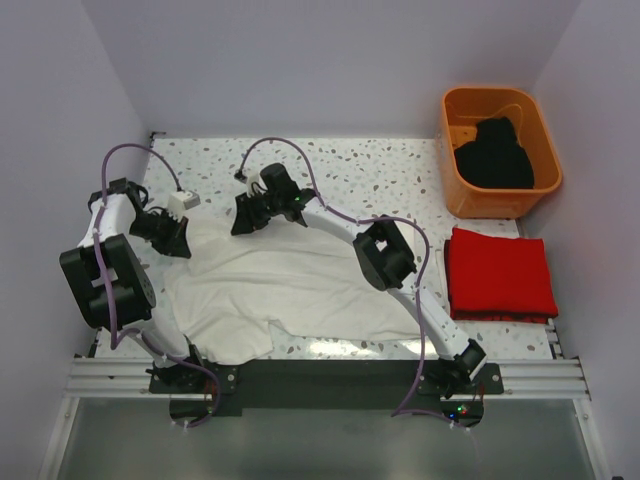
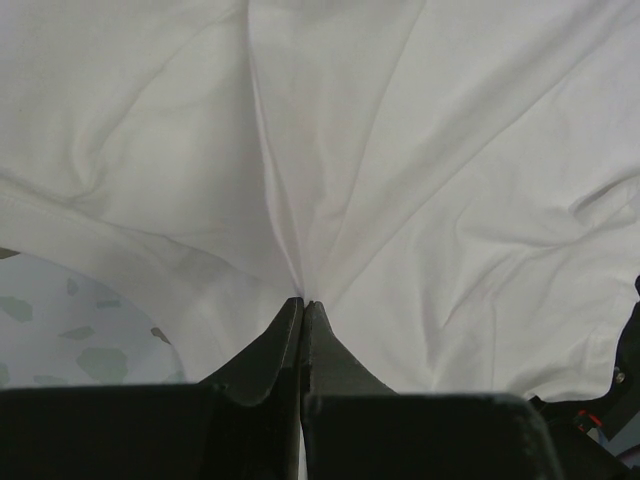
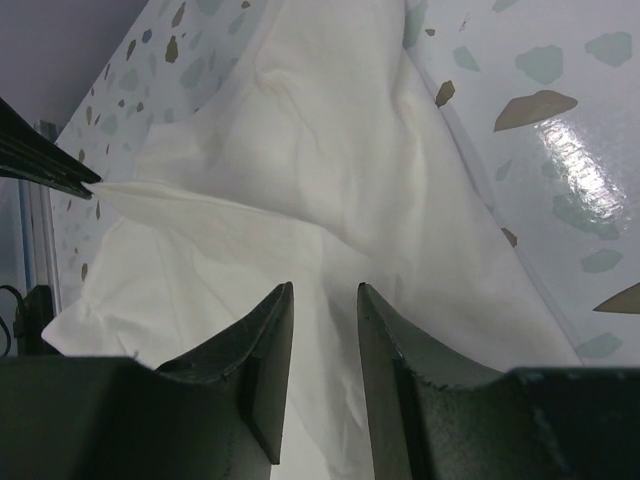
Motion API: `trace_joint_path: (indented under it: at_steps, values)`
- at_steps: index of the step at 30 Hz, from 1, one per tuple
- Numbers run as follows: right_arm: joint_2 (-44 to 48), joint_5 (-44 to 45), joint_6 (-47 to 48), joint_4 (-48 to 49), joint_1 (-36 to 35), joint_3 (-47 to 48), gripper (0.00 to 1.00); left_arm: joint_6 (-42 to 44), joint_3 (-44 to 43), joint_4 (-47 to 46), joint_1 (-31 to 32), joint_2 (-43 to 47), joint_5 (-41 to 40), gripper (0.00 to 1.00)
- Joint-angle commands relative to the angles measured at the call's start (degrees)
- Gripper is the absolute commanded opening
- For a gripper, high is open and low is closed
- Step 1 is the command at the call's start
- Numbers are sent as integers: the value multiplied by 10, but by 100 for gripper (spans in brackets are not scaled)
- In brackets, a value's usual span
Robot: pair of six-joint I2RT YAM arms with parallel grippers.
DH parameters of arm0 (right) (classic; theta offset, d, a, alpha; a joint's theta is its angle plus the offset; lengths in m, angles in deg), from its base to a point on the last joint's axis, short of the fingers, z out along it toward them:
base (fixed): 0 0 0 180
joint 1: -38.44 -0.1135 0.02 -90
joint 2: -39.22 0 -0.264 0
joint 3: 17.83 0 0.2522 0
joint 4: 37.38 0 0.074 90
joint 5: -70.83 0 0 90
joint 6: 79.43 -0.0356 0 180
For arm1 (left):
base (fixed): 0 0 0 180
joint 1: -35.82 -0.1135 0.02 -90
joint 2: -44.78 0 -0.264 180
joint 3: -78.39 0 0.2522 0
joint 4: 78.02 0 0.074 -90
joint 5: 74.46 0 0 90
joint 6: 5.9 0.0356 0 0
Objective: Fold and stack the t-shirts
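1. Speckled terrazzo tabletop (image 1: 400, 170) with pale lilac walls around it; both arm bases sit at the near edge.
2. White t-shirt (image 1: 290, 285) lies spread over the left-centre of the table. It is rumpled, with no fold in it yet, and one lobe reaches toward the near edge.
3. Left gripper (image 2: 303, 302) is at the shirt's far-left edge. Its jaws are clamped tight on a pinch of white cloth, and creases fan out from the tips.
4. Right gripper (image 3: 322, 290) is over the shirt's far edge, near its left end. Its jaws are parted with a clear gap, cloth lies right under the tips, and nothing looks clamped.
5. Red t-shirt (image 1: 500, 275) is folded into a neat rectangle on the right of the table, just in front of the orange tub (image 1: 455, 100) and well apart from the white one.
6. Black t-shirt (image 1: 495, 155) is bunched inside the tub, not yet taken out.
7. Progress, as a judgement: about a third done.
   - Red is folded.
   - White is in hand, likely being straightened before its first fold.
   - Black is not started.
   - No stack yet; nothing lies on the red shirt.
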Motion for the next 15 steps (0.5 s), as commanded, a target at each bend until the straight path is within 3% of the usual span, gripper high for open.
trace_joint_path:
  at_steps: [1,5,12,15]
  values:
    - [27,-3,18,4,-8,26,35,12,-11,7,3,12,22,0]
    - [19,3,32,-5,-10,29,34,12,-12,10,4,14,24,0]
    - [22,10,46,-16,-10,26,22,13,-8,14,4,22,26,0]
    - [18,22,52,-27,-12,28,35,13,-4,11,4,25,26,0]
